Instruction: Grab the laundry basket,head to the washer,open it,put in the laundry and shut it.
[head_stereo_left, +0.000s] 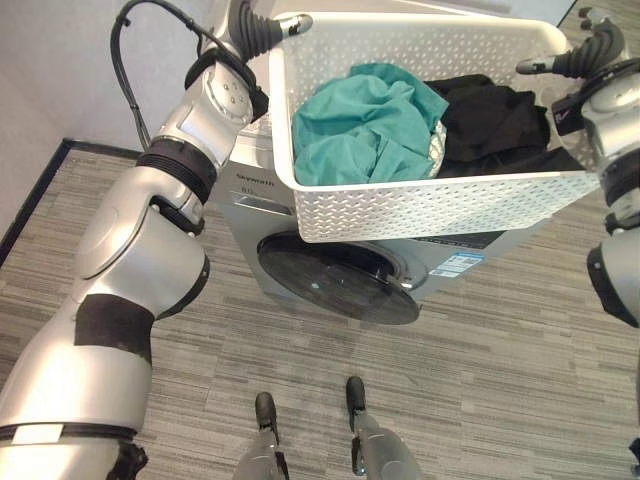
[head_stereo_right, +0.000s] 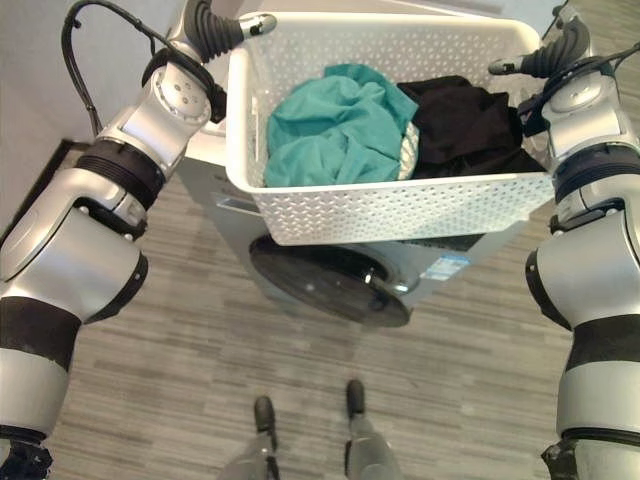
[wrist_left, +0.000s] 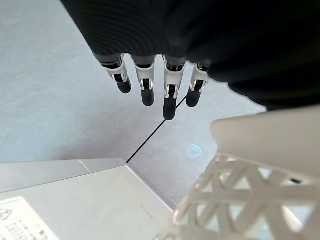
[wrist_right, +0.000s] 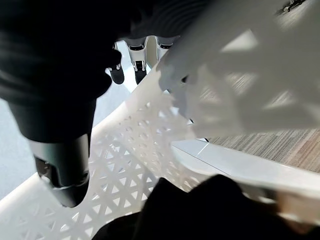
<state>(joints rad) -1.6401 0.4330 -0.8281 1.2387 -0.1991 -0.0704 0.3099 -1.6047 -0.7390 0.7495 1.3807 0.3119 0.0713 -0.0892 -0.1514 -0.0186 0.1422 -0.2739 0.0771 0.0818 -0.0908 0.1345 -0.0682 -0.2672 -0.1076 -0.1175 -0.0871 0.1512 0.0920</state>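
We're holding the white laundry basket (head_stereo_left: 430, 205) up in front of us, above the washer (head_stereo_left: 400, 262). Its long axis is running left to right across our view, open top facing up toward the camera, near wall tipping slightly down. It's rigid plastic w/ a lattice of small triangular holes and a smooth rolled rim.

Inside: a crumpled teal garment (head_stereo_left: 365, 125) on the left side, a black garment (head_stereo_left: 495, 125) on the right, both soft and bunched, touching in the middle. A bit of pale patterned cloth is peeking between them; can't make out what it is.

Left hand (head_stereo_left: 262, 30) is sitting at the basket's left rim, thumb lying over the top edge; in the wrist view its fingers (wrist_left: 169, 95) are hanging straight, relaxed, gripping nothing. Right hand (head_stereo_right: 560, 50) is at the right rim, thumb (wrist_right: 62, 165) reaching down inside the lattice wall, fingers extended outside it, not curled.

The washer is silver-grey, front-loading, w/ a round dark glass door (head_stereo_left: 340, 280) that's open; the basket is hiding most of its top and control panel. Floor (head_stereo_left: 480, 400) is grey striped carpet.
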